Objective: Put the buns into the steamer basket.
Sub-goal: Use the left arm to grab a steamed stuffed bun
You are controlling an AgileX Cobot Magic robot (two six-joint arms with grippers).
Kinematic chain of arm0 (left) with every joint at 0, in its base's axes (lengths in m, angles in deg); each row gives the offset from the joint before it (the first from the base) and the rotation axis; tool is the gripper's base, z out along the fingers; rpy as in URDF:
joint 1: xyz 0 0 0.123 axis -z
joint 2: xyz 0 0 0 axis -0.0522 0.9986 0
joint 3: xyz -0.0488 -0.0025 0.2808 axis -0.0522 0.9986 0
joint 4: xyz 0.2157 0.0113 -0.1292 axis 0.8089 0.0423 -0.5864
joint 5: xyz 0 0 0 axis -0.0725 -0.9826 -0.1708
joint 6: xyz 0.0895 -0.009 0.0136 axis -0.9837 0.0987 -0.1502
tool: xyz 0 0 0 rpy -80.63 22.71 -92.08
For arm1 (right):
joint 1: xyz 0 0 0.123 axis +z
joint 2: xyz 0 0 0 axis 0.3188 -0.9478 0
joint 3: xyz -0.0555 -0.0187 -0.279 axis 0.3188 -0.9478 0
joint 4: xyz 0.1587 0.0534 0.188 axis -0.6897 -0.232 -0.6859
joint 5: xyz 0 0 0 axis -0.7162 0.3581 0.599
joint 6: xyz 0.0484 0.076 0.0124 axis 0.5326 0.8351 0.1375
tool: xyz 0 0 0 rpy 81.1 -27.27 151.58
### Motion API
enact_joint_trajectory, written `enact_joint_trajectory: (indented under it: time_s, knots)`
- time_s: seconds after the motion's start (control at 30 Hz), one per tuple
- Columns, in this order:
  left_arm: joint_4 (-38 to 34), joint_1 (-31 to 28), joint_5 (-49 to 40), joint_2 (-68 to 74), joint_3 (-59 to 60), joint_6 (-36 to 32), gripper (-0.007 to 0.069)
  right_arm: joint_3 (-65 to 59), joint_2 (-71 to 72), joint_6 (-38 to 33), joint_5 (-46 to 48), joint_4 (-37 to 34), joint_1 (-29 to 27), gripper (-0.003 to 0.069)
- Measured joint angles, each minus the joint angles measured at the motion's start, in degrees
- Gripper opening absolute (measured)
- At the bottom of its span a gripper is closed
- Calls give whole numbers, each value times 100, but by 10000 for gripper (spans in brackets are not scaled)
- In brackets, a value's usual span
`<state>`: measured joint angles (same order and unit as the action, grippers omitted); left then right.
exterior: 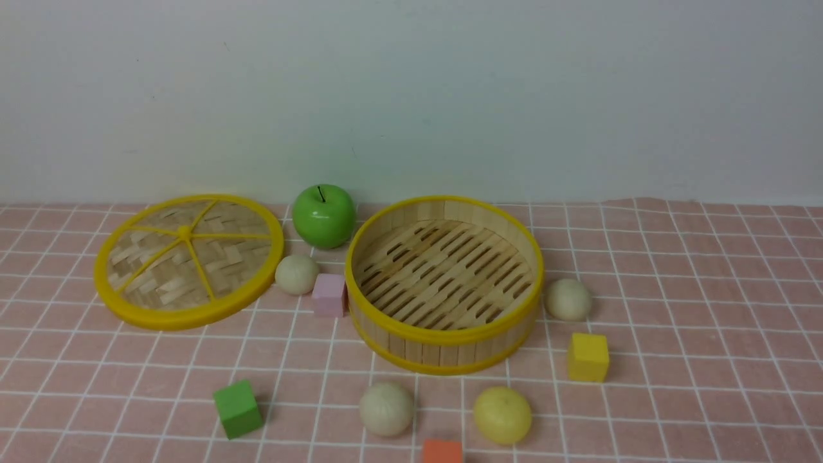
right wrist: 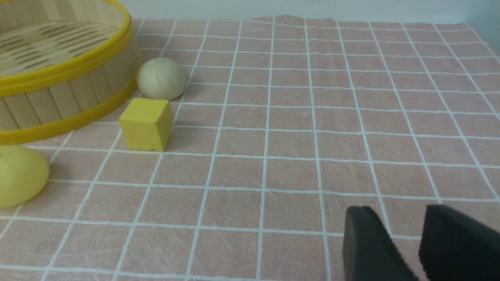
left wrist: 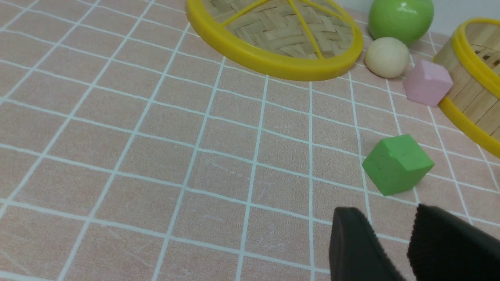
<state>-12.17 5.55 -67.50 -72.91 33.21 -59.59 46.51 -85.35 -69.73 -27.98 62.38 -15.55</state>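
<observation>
Orange cube (exterior: pixel 442 451) at desk's near edge; yellow bun (right wrist: pixel 17 176) nearer right gripper (right wrist: pixel 406 234); both grippers part-open, empty.

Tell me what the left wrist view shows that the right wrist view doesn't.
Only the left wrist view shows the woven lid, green apple, pink cube, green cube, a cream bun and the open, empty left end effector. Only the right wrist view shows the yellow cube, yellow bun, another cream bun and the open, empty right end effector. Both show the steamer basket and checked cloth.
</observation>
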Motion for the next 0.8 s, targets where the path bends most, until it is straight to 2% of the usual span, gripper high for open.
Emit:
enact_joint_trajectory:
  time_s: [0.33,0.43,0.6,0.8]
  knots:
    - [0,0,285,0,0,50,238,0,0,0,0,0,0,238]
    - [-903,0,996,0,0,636,238,0,0,0,0,0,0,238]
    - [-1854,0,1818,0,0,1226,238,0,0,0,0,0,0,238]
    - [-2075,0,2634,0,0,1308,238,0,0,0,0,0,0,238]
